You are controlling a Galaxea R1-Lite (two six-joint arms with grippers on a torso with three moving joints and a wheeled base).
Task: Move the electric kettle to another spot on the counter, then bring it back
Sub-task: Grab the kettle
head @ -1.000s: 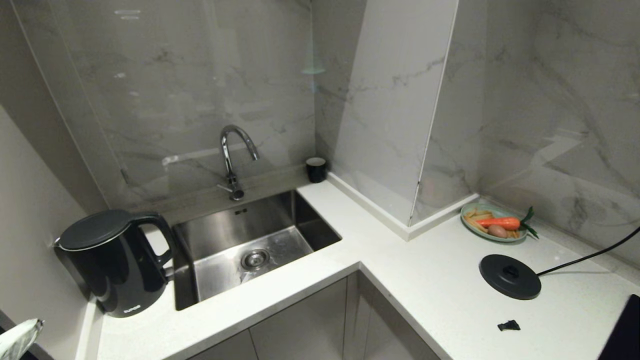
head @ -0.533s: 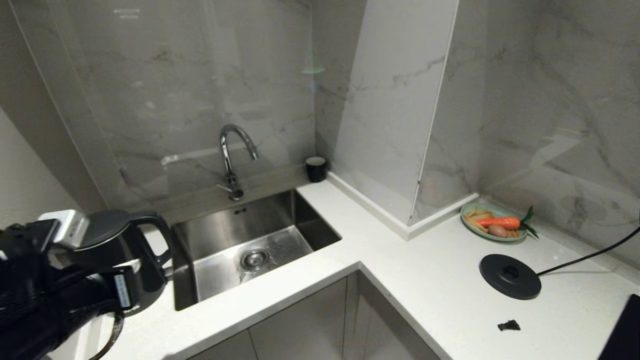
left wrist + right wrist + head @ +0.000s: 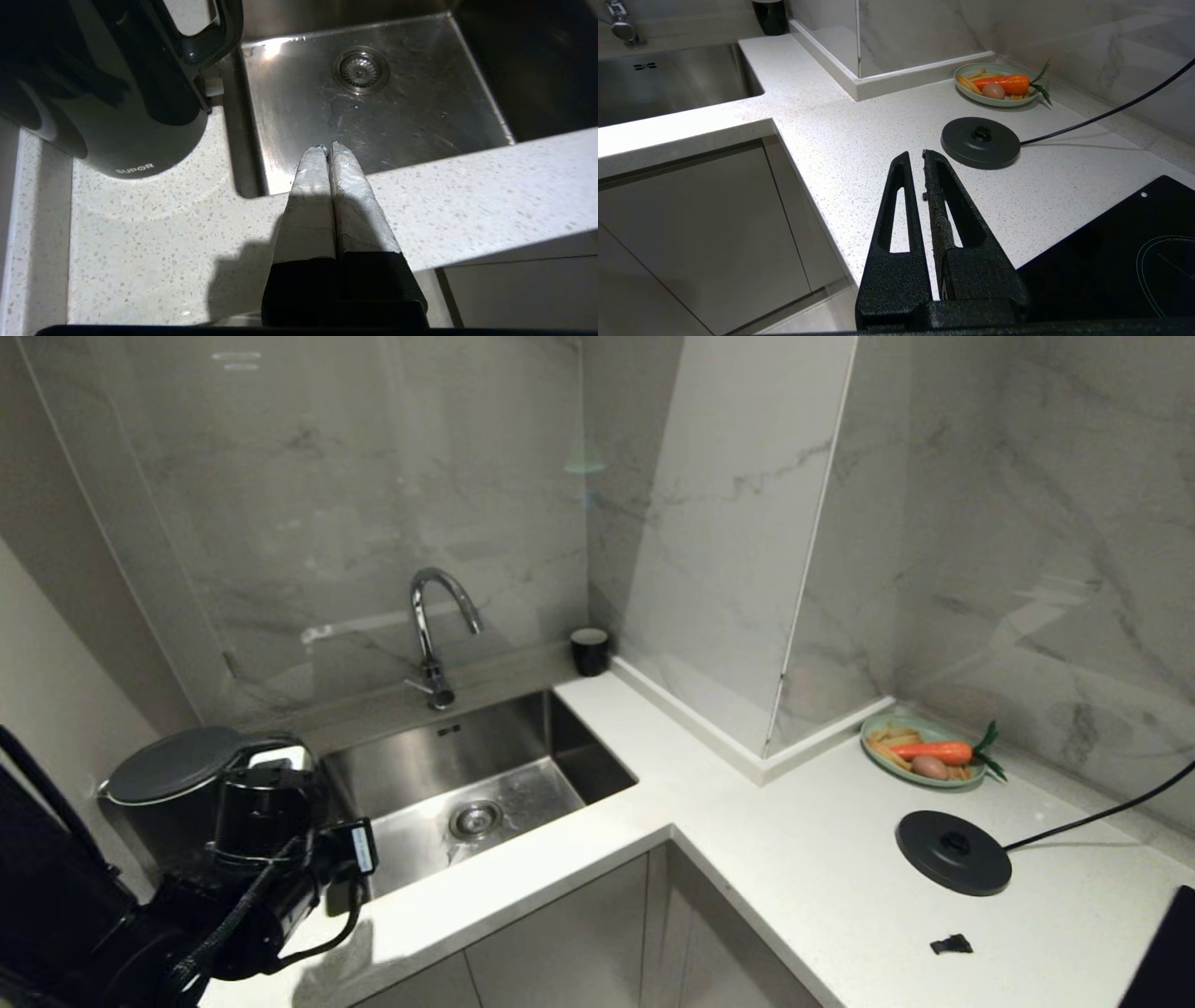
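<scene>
Left pincer (image 3: 327,148), tips pressed together and empty, hovers over the sink (image 3: 373,107) edge beside the kettle (image 3: 182,803), which seemingly sits off its base (image 3: 953,851) on the tabletop (image 3: 747,859), return trip pending.

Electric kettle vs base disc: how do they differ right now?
The electric kettle is a tall upright jug with a lid and loop handle; the base disc is flat and low. The kettle stands left of the sink, beside the left gripper; the disc lies on the right run of the counter near the plate. The disc has a cord; no cord shows on the kettle. Both are black and rest on the counter.
</scene>
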